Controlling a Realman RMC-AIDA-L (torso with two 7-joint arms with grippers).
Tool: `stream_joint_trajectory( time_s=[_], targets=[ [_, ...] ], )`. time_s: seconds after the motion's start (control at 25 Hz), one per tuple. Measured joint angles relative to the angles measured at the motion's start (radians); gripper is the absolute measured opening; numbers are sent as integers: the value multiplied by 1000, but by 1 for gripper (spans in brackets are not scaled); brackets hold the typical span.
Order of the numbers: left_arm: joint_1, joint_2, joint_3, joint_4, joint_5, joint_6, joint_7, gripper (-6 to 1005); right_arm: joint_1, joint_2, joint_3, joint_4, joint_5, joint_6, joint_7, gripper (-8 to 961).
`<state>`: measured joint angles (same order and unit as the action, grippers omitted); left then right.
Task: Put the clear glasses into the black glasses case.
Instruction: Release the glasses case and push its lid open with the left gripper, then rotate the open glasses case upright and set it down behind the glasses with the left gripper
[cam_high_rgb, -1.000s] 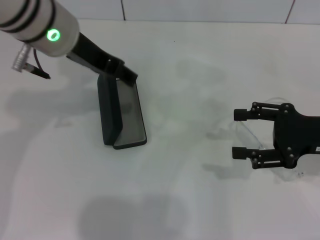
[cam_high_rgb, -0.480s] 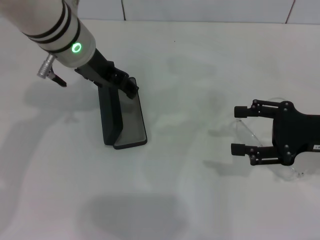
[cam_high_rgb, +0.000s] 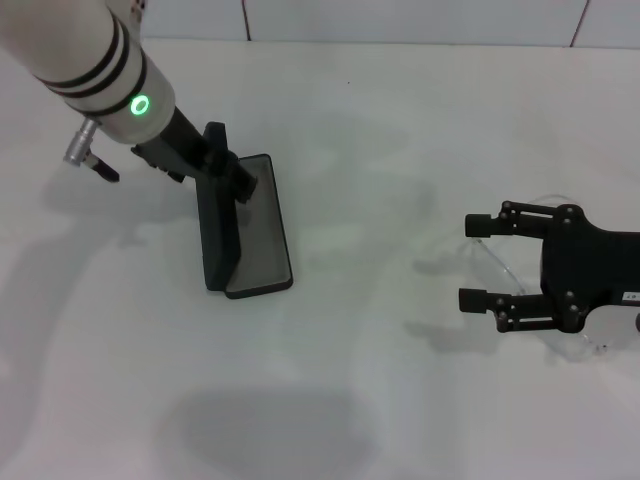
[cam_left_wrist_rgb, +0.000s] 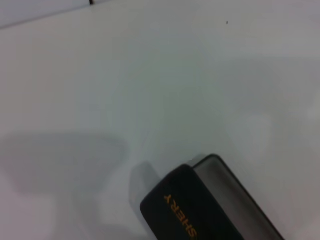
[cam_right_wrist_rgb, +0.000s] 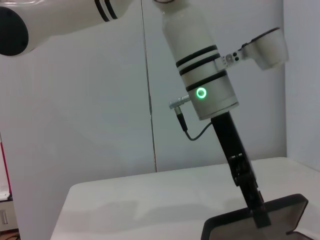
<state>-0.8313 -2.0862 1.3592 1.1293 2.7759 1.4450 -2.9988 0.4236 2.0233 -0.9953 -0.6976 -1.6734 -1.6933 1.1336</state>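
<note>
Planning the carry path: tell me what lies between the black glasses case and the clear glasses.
Head view: only bare table between the black glasses case and clear glasses.

Bright, even overhead light, no hard glare on white tabletop (cam_high_rgb: 380, 110). Soft grey shadows w/ fuzzy edges: big blob near front edge, paler ones under both arms. Left wrist view soft; orange lettering on black oblong hard glasses case (cam_left_wrist_rgb: 192, 210) slightly blurred. Green LED ring on left arm glows. Right wrist view sharp.
</note>
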Motion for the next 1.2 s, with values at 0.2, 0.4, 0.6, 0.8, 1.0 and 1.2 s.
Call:
stream_joint_trajectory(
  time_s=[0.2,0.4,0.6,0.8,1.0,1.2],
  targets=[
    [-2,-1,1,-25,-2,-10,3,870,3,0,-2,3,0,0,-2,793],
    [3,-2,6,-11,-2,-12,9,870,-1,0,-1,3,0,-5,-3,793],
    [5,-3,9,-9,-4,-12,42,853,-5,0,-1,5,0,-1,-4,793],
    [5,-3,10,-8,-4,-12,51,635,-2,0,2,12,0,0,-4,793],
    [3,-3,11,-6,-4,-12,86,335,-1,0,5,12,0,0,-5,793],
    [15,-3,54,69,-6,-20,205,230,1,-1,7,12,3,0,-10,793]
  ],
)
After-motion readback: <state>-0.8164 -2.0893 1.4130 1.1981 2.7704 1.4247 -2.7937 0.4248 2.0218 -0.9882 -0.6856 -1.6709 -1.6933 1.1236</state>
